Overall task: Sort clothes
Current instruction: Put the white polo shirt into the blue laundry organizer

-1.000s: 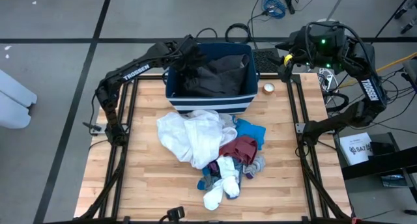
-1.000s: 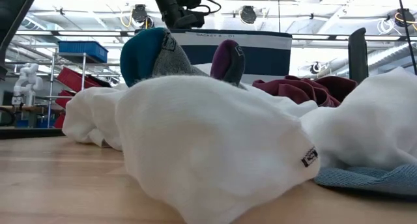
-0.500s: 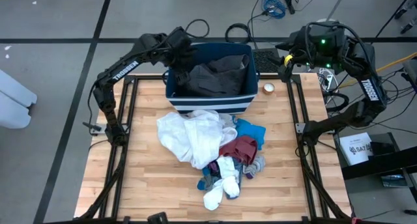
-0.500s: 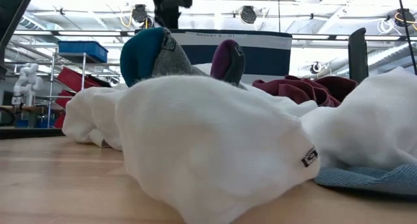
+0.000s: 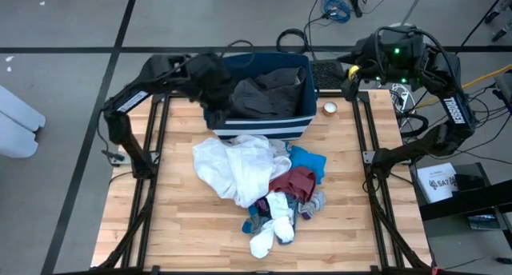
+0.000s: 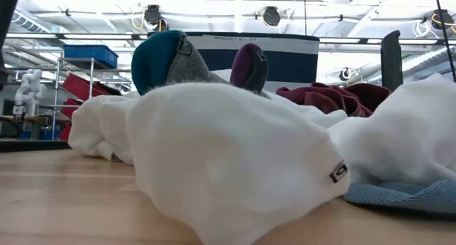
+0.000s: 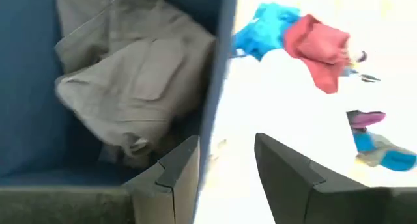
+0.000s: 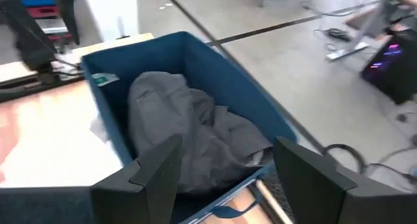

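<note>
A dark grey garment lies in the navy bin at the table's far edge; it also shows in the left wrist view and the right wrist view. White garments, a bright blue piece, a maroon piece and socks lie piled on the table in front of the bin. My left gripper is open and empty above the bin's near left wall. My right gripper is open and empty, high beside the bin's far right corner.
A small roll of tape lies right of the bin. Bare wood shows left of the pile and along the near edge. In the low view a white sock fills the foreground, with the bin behind it.
My left gripper has gone from above the bin's far left corner toward the table's left and near edges, to above the bin's near left wall. It has risen almost out of the low view. The clothes have stayed where they were.
</note>
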